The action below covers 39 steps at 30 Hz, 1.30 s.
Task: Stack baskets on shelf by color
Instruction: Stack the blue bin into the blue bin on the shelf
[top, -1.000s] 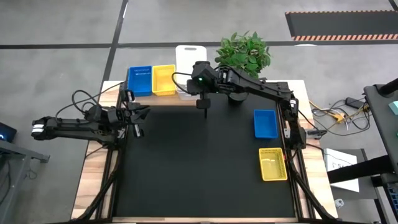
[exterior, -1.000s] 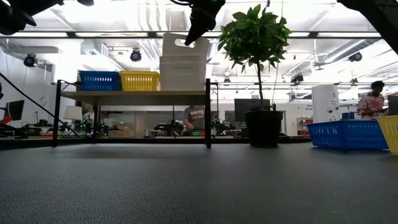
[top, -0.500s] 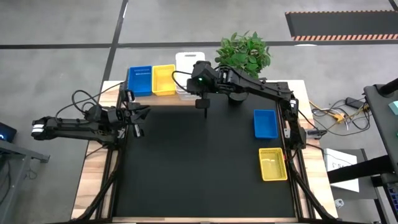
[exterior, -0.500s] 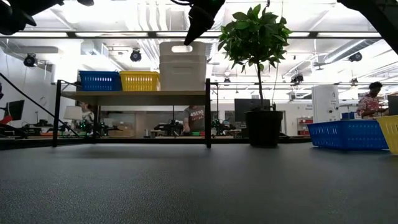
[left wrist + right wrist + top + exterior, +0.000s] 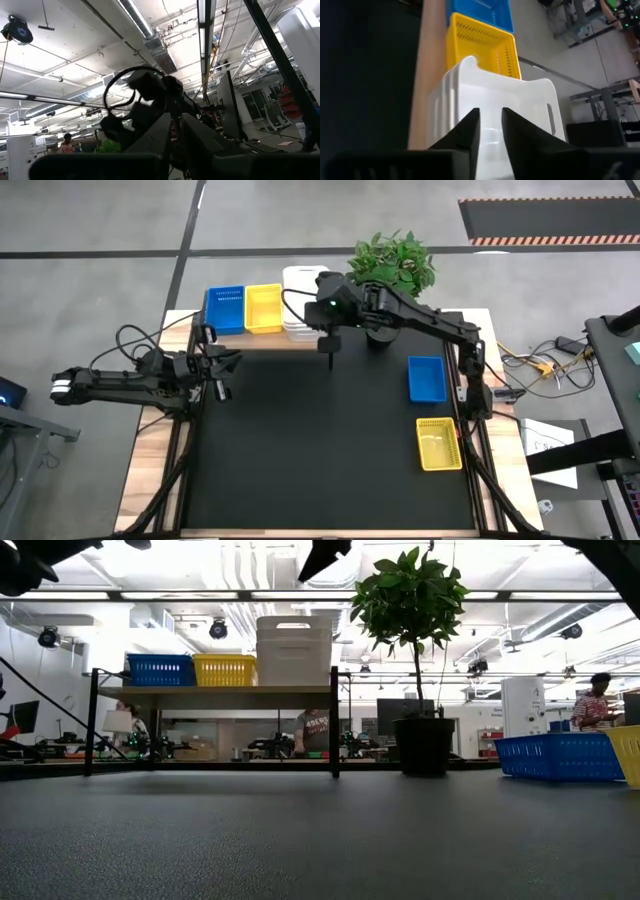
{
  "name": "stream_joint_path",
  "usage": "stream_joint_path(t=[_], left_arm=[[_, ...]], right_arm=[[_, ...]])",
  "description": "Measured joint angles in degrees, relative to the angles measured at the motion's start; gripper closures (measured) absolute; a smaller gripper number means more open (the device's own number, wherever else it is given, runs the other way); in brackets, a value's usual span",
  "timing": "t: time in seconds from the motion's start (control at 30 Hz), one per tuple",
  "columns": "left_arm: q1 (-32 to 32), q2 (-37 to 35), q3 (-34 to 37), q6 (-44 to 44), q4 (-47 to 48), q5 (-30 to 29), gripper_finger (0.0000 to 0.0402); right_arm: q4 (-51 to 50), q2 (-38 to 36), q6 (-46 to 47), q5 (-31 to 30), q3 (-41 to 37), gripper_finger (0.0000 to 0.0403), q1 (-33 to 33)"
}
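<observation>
My right gripper (image 5: 490, 131) hangs just above the white baskets (image 5: 497, 112) stacked on the shelf (image 5: 250, 338), with its jaws a narrow slot apart and nothing between them, so the stack is released and sits directly below and slightly ahead of my fingertips. The main hazard is clipping: if I retract level instead of rising first, a finger can catch the top rim and drag the tall white stack off the shelf edge or tip it against the yellow baskets (image 5: 263, 308) just beside it. The blue baskets (image 5: 225, 308) stand beyond the yellow ones, farther from my gripper. Two baskets remain on the counter (image 5: 330, 440), well apart from my gripper and toward my arm's base: a blue basket (image 5: 427, 379) and a yellow basket (image 5: 439, 444). My left gripper (image 5: 222, 369) waits at the counter's far side, its jaws nearly together and empty.
</observation>
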<state>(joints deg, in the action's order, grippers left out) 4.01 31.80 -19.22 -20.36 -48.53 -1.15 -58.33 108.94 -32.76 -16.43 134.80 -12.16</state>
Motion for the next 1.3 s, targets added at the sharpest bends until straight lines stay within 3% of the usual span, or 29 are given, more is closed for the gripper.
stream_joint_path(t=[0.2, 0.47, 0.77, 1.0, 1.3], left_arm=[[0.0, 0.8, 0.0, 0.0, 0.0, 0.0, 0.0373], [0.0, 1.8, 0.0, -2.7, -0.2, 0.0, 0.0373], [0.0, 2.7, -0.2, -2.7, -0.5, -0.1, 0.0373], [0.0, 2.7, -0.2, -2.6, -0.5, -0.1, 0.0373], [0.0, 3.1, -0.2, -2.6, -0.5, -0.1, 0.0373]], right_arm=[[-8.3, -2.7, 1.6, 0.2, 0.1, 0.0388, 3.3], [-19.7, -5.0, 12.7, 9.7, -0.5, 0.0394, 7.4], [-23.7, -5.5, 20.0, 10.0, -3.4, 0.0394, 13.5], [-23.7, -8.1, 26.0, 10.0, -11.0, 0.0394, 18.1], [-18.0, -18.3, 38.3, 7.4, -29.0, 0.0394, 21.9]])
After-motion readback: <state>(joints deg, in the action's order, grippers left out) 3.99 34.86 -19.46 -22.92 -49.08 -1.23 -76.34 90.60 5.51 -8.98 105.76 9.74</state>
